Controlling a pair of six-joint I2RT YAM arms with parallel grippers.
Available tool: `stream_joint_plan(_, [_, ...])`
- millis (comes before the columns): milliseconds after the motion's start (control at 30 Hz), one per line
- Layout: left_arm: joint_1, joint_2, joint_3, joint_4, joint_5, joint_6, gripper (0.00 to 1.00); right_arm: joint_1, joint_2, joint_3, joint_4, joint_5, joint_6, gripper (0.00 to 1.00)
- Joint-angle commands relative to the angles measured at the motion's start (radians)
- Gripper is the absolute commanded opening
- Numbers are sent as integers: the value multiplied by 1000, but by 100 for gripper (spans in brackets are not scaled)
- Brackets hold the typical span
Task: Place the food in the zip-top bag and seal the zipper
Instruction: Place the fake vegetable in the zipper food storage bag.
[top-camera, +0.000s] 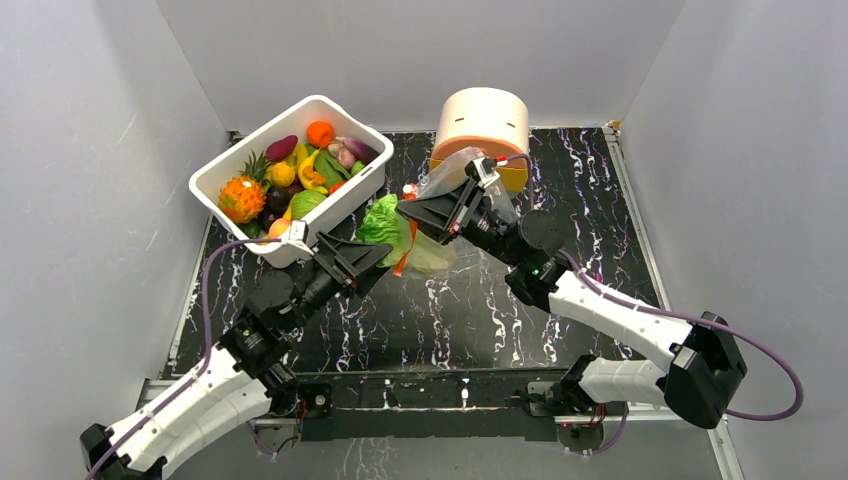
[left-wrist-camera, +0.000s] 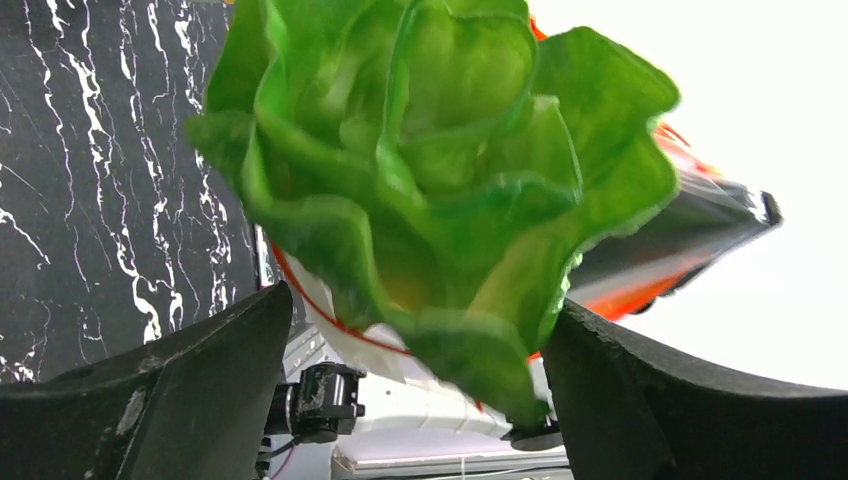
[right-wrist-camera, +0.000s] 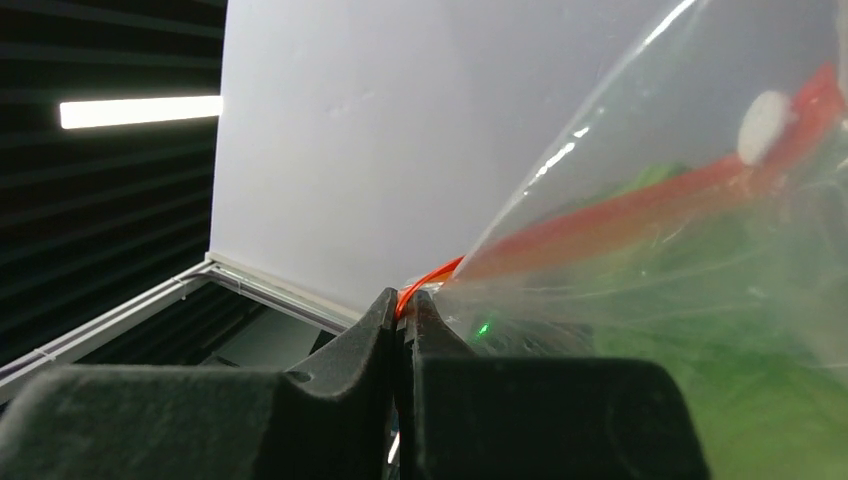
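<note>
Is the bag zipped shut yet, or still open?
Open. The lettuce pokes out of the zip-top bag at its mouth, with the zipper spread around it.

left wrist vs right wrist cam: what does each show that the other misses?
Left wrist only: the lettuce filling the view between the open left gripper, and the marbled table. Right wrist only: the right gripper shut on the bag edge at the zipper, plus a white zipper slider. Both: the clear bag with its orange-red zipper.
</note>
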Motion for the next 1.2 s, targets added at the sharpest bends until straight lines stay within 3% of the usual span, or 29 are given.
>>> stream_joint_plan(0, [-2,95,-18,200,37,21,90,8,-4,21,37,-70,-12,0])
stream_joint_plan(133, [-2,155,-17,347,68,13,92,8,-11,33,-23,-77,-56,0])
stream_joint_plan(200, [-2,180,-6,410,88,30,84,7,-12,29,-34,-68,-66,0])
stream_joint_plan(333, [-2,200,58,368,108,119,58,8,1,19,-32,-72,-62,0])
stream_joint_plan(467, [-2,184,126,228,83,221,21,8,7,10,-35,-82,-73,0])
stream_joint_plan(600, [-1,194,236,39,77,426,0,9,18,13,-121,-80,-126,0])
stream_joint_plan(700, [-2,210,307,-118,52,555,0,35,80,23,-94,-51,-138,0])
stream_joint_plan(800, [-2,222,383,-297,2,699,0,55,153,115,-177,-47,-203,0])
stream_joint_plan(867, [-2,225,438,-463,-47,740,0,69,186,164,-221,-39,-242,0])
stream_joint_plan(967, [-2,226,494,-607,-91,768,0,89,213,227,-373,-17,-312,8])
stream_joint_plan(1167, [-2,228,432,-645,-108,723,0,92,169,81,-431,90,-324,13])
